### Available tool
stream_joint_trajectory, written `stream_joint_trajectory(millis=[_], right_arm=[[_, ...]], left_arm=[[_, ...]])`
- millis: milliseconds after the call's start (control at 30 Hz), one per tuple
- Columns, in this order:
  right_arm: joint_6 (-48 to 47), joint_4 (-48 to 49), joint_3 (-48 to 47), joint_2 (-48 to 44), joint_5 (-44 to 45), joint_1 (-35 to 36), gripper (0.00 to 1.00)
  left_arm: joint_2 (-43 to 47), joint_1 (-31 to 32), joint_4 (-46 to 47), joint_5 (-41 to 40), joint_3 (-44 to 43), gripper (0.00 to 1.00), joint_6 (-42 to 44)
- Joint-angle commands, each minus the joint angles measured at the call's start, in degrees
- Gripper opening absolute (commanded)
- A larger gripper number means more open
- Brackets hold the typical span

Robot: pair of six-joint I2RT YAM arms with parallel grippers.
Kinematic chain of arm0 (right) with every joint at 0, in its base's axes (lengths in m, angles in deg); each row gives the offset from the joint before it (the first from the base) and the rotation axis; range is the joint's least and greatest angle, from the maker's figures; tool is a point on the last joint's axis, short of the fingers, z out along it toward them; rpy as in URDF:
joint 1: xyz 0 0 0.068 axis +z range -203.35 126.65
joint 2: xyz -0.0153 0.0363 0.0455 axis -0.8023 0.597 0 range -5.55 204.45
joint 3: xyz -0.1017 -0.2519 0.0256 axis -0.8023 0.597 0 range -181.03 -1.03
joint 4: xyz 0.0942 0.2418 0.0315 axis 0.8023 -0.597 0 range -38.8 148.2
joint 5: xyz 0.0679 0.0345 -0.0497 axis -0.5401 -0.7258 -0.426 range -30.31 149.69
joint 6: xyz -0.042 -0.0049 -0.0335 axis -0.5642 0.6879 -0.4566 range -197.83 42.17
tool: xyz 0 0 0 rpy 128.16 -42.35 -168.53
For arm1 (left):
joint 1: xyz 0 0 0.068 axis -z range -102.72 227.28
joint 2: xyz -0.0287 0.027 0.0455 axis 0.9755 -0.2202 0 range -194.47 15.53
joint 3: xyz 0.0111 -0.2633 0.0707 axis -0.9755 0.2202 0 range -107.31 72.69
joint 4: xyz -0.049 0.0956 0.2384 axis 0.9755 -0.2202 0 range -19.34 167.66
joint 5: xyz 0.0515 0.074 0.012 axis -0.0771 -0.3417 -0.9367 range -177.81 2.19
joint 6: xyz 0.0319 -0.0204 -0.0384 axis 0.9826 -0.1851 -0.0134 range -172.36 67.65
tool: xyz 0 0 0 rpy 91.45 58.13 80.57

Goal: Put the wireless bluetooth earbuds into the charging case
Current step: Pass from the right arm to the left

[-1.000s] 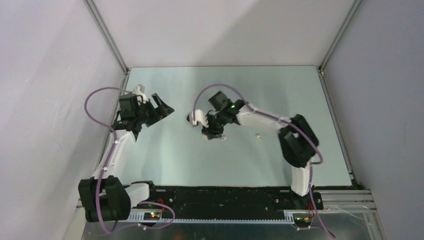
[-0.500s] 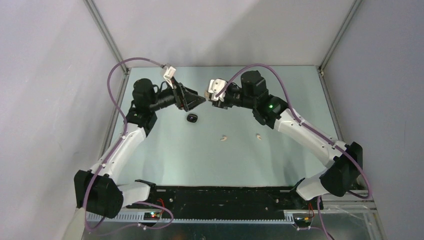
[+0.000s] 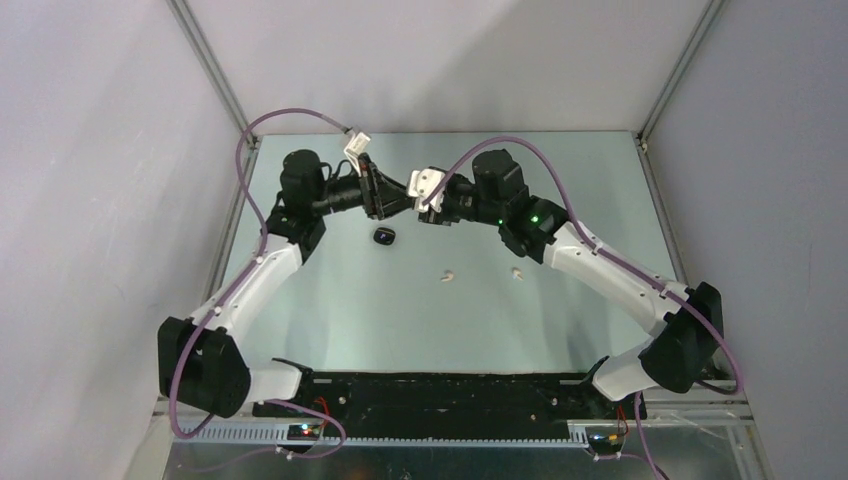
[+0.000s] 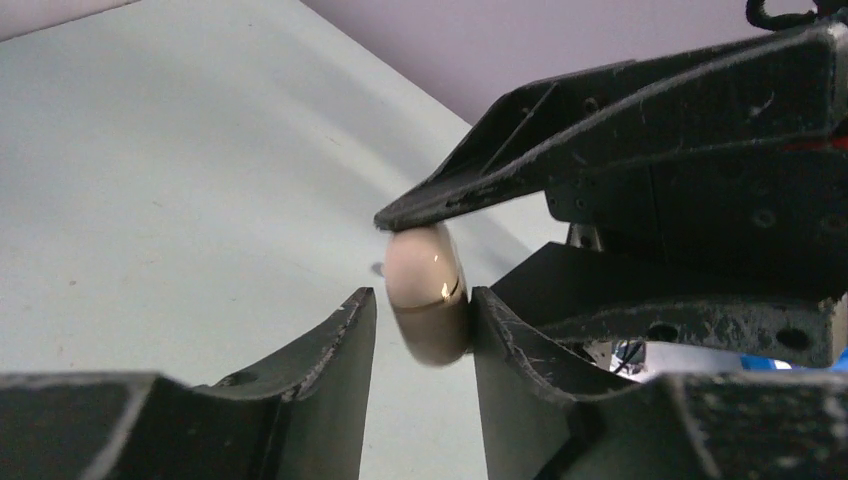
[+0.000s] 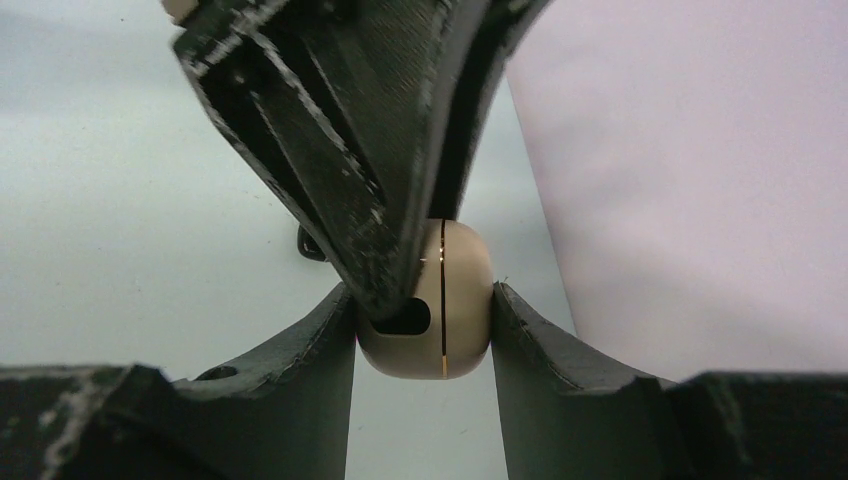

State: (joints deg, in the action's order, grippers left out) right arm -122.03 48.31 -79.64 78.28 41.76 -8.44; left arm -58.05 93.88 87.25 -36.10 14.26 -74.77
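charging case (image 5: 440, 300), cream, is up off the table (image 3: 330, 320), pinched between your right gripper (image 5: 425, 310) fingers. its seam and long axis run along those fingers, dark slot facing the wrist camera. your left gripper (image 4: 420, 320) is closing around the case too. white earbuds (image 3: 449, 274) lie on the table.

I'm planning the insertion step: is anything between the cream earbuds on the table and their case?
Yes. The cream case is closed and held in the air by the right gripper, so its shut lid bars the earbuds lying below.
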Motion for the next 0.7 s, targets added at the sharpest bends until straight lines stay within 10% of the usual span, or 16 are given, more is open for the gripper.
stream_joint_trajectory(millis=[0, 367, 467, 667], right_arm=[[-1.47, 3.37, -0.24, -1.11, 0.11, 1.67, 0.26], [-1.44, 6.61, -0.28, -0.79, 2.9, 2.45, 0.25], [-1.76, 6.11, -0.06, -0.7, 3.2, 2.38, 0.43], [7.72, -8.91, -4.05, -2.74, -14.25, -4.55, 0.79]], left_arm=[[-0.79, 1.05, 2.17, 2.61, -2.8, 0.42, 0.74], [-2.95, 1.12, 2.18, 4.85, -4.12, 0.23, 0.21], [-3.68, 1.08, 2.19, 6.15, -4.7, 0.05, 0.33], [-3.03, 0.73, 2.19, 7.66, -4.96, 0.0, 5.85]])
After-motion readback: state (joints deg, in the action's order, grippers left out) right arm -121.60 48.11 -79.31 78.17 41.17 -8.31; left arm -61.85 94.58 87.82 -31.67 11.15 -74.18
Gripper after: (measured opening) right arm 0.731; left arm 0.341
